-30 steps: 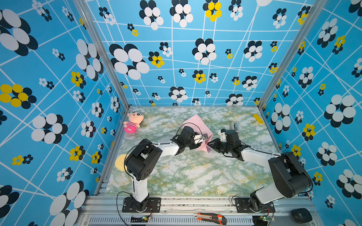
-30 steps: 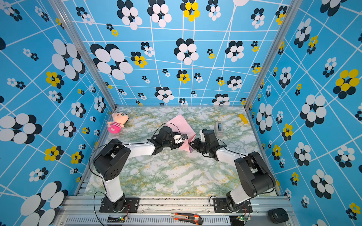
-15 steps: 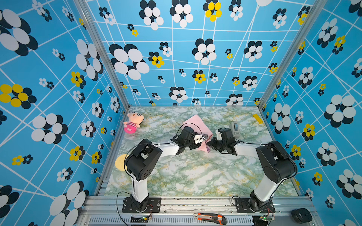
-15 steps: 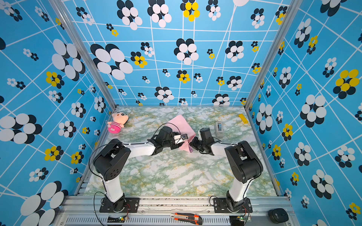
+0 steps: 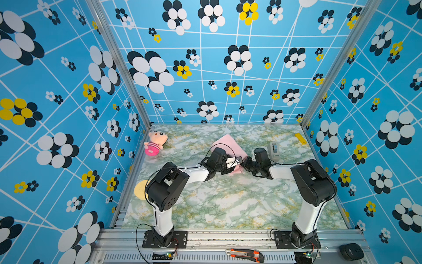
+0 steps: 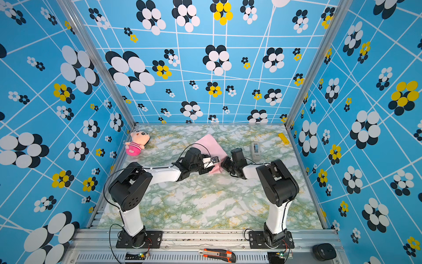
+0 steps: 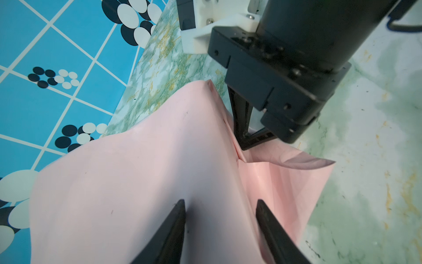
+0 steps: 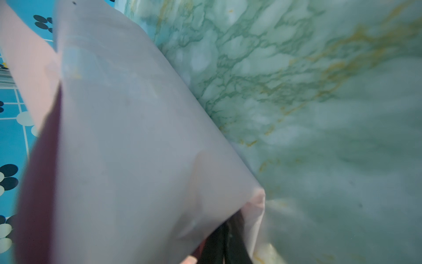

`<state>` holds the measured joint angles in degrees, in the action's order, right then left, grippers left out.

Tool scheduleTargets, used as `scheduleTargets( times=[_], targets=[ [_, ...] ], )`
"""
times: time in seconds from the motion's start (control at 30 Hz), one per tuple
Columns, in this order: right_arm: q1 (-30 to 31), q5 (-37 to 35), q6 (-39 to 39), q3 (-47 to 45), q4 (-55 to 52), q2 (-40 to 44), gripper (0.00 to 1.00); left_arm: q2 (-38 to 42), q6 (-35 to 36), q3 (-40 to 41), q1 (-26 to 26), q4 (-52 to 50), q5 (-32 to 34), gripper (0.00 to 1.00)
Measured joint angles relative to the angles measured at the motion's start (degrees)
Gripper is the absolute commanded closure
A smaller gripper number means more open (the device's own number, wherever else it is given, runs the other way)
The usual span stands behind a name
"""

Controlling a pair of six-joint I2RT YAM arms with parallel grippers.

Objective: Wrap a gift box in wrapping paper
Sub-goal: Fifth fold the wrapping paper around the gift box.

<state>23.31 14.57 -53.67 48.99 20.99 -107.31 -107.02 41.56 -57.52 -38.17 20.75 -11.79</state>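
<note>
Pink is showing in both top views, where the wrapping paper [image 5: 228, 142] [image 6: 209, 142] is lying on the marbled counter [image 5: 228, 201], just toward twelve o'clock from its middle, with one corner pointing at the back wall. The left claw [image 5: 235, 166] is reaching in from eight o'clock and the right claw [image 5: 246, 162] from four o'clock. The two are meeting, almost touching, at the sheet's near edge. A plush doll [image 5: 155, 142] is lying at ten o'clock, and a grey tape dispenser [image 5: 275, 149] is standing at two o'clock, just behind the right wrist. The gift box is hidden in every view.

From the left wrist, the left claw [image 7: 219, 202] is holding its black fingers [image 7: 173, 228] about half apart, pressing on either side of a paper-covered hump. Beyond them the right claw [image 7: 243, 141] is pinching a fold of the sheet, its jaws drawn together to a point.

From the right wrist, everything is blurring. The sheet's greyish-lilac face [image 8: 137, 137] is filling much of the view, running out from the closed right claw [image 8: 225, 246], with bare counter [image 8: 319, 91] beside it.
</note>
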Motion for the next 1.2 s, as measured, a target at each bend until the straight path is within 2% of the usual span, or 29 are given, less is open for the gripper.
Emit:
scheduleTargets(
  times=[0.17,0.3,0.6,0.77,0.9,1.1,1.2],
  targets=[
    [0.3,-0.7,-1.6,-0.4,2.0,-0.3,0.70,0.0,0.0,0.0,-0.1,0.0,0.4,0.50],
    [0.3,-0.6,-2.3,-3.4,2.8,2.9,0.53,0.0,0.0,0.0,-0.1,0.0,0.5,0.50],
    [0.3,0.8,-4.3,-9.0,-2.2,12.0,0.39,0.0,0.0,0.0,-0.2,0.0,0.6,0.50],
    [0.5,3.4,-10.0,-11.8,-1.8,14.8,0.33,0.0,0.0,0.0,-0.2,0.0,0.6,0.50],
    [2.0,5.4,-14.6,-12.9,-1.4,14.9,0.35,0.0,0.0,0.0,-0.2,0.0,0.6,0.50],
    [3.1,6.4,-18.1,-12.9,1.1,13.9,0.59,0.0,0.0,0.0,-0.2,0.0,0.6,0.50],
    [3.1,5.9,-18.8,-12.4,1.1,12.7,0.67,0.0,0.0,0.0,-0.2,0.0,0.7,0.50]
  ],
)
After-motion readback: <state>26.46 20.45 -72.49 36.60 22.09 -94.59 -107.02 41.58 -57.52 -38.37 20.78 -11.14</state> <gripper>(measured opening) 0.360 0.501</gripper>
